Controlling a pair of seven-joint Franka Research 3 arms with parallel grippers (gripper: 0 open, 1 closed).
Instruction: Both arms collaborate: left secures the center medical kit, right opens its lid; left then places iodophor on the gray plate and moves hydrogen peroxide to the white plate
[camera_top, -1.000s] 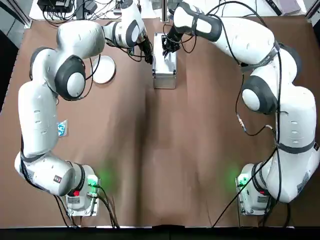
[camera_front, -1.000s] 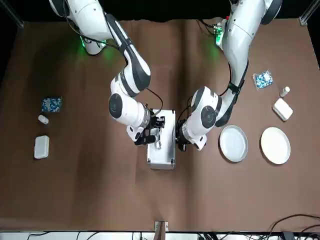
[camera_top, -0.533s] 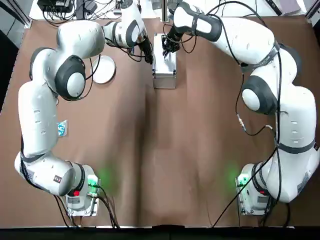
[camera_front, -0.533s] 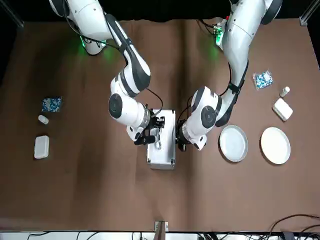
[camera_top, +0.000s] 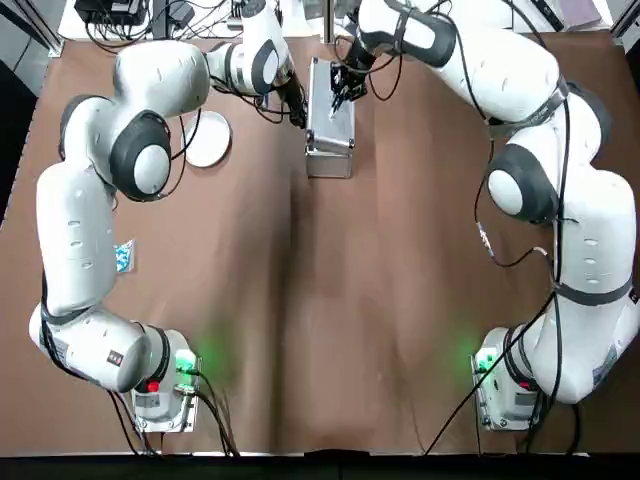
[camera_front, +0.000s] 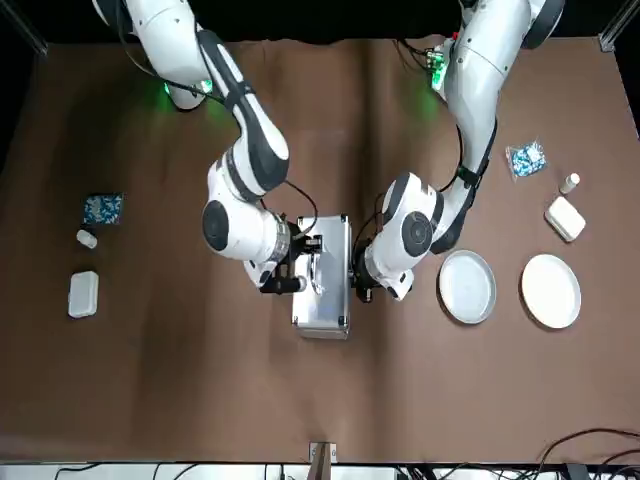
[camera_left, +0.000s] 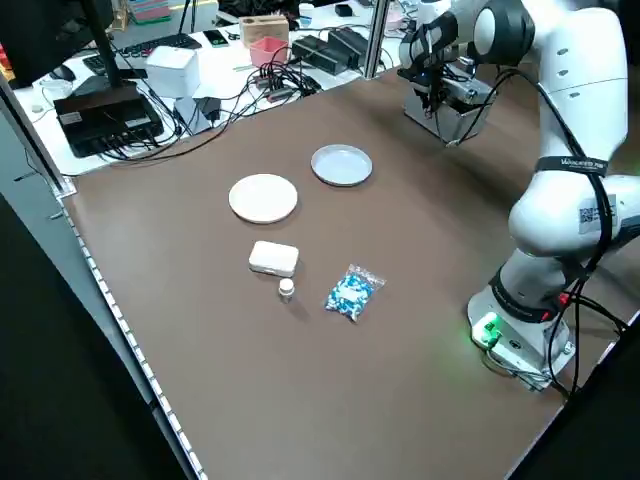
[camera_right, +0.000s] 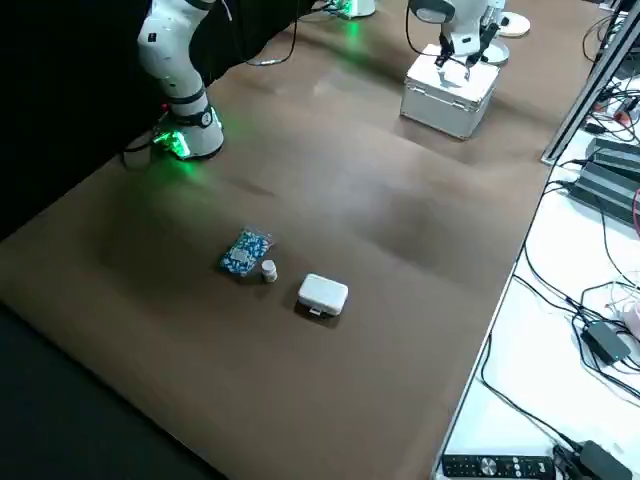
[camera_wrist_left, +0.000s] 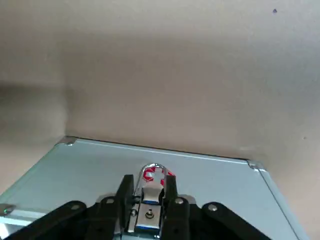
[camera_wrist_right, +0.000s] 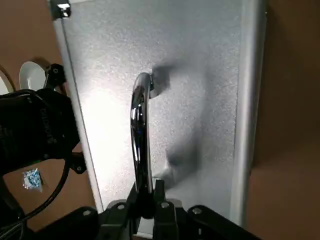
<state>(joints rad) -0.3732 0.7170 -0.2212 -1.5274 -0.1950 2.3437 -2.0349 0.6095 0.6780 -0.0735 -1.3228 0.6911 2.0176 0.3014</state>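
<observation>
Overall, tabletop (camera_front: 400, 400): carrying everything below; hours are being read in the front view, with the medical kit at the clock's centre.
Medical kit (camera_front: 322, 310): resting between both claws, both arms reaching it.
Lid (camera_wrist_right: 200, 50): lying over the kit's box; how far it is lifting, I cannot tell.
White plate (camera_front: 551, 291): lying flat at 3 o'clock, well apart from the kit, beyond the gray plate.
Gray plate (camera_front: 467, 287): lying at 3 o'clock, nearer the kit.
Left claw (camera_wrist_left: 149, 190): standing at the kit's 3 o'clock side, clenching the metal latch (camera_wrist_left: 151, 207) between its fingers.
Right claw (camera_wrist_right: 145, 197): holding at the lid's 9 o'clock half, grasping the curved handle (camera_wrist_right: 139, 130).
Blue-and-white packet (camera_front: 525, 159): lying at 2 o'clock.
Blue packet (camera_front: 103, 209): lying between 9 and 10 o'clock.
White case (camera_front: 565, 218): resting between 2 and 3 o'clock, beside a white bottle.
Second white case (camera_front: 83, 294): resting at 9 o'clock.
White bottle (camera_left: 286, 289): standing at 2 o'clock.
Second white bottle (camera_right: 269, 270): standing near 9 o'clock, just beside the blue packet.
</observation>
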